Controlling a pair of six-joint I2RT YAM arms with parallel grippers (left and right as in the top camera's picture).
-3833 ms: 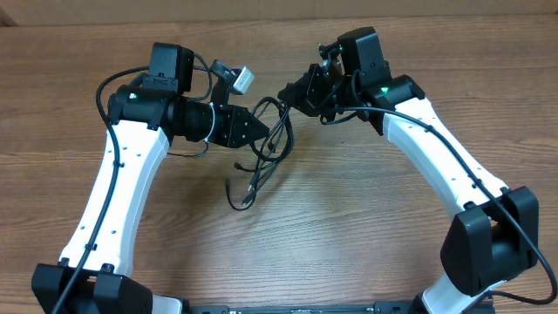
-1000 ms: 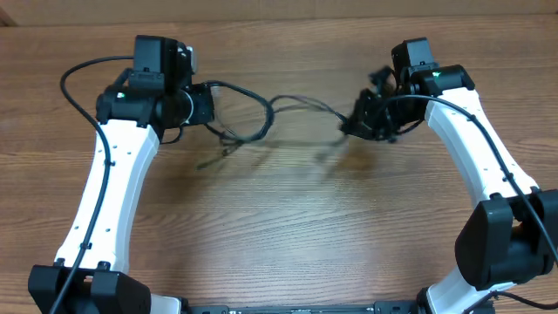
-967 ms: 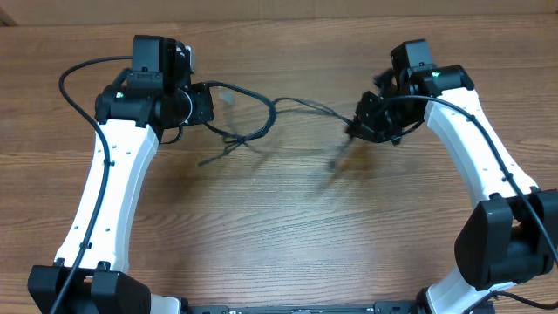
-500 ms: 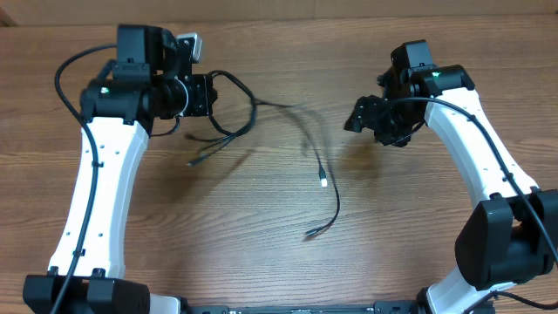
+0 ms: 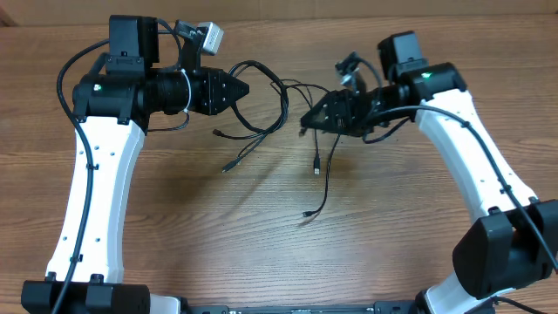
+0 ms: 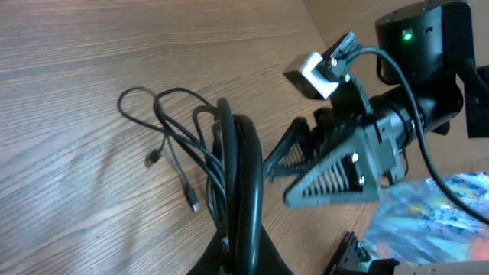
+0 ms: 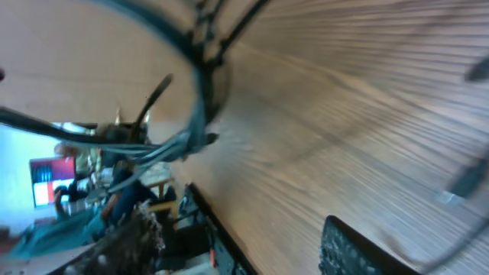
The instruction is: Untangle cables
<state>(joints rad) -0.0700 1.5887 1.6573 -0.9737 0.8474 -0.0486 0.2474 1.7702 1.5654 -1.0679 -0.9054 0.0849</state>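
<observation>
The cables (image 5: 283,98) are thin black cords bunched in a loop between the two arms, with plug ends trailing onto the wooden table (image 5: 261,244). My left gripper (image 5: 237,90) points right and is shut on the bunch; in the left wrist view the cables (image 6: 244,176) rise straight out of its closed jaws (image 6: 243,256). My right gripper (image 5: 308,120) reaches in from the right, open, its tips right beside the hanging strands. In the right wrist view its fingers (image 7: 126,244) stand wide apart with nothing between them, and the cables (image 7: 191,130) hang blurred ahead.
One loose plug (image 5: 316,166) dangles just above the table below the right gripper, another cord end (image 5: 307,214) lies nearer the front, and a third (image 5: 228,166) lies left of centre. A small white-grey camera block (image 5: 209,37) sits above the left wrist.
The right gripper let go of the cables and opened, then swung left towards the bunch. The left gripper turned to point right and carried the cables towards the centre.
</observation>
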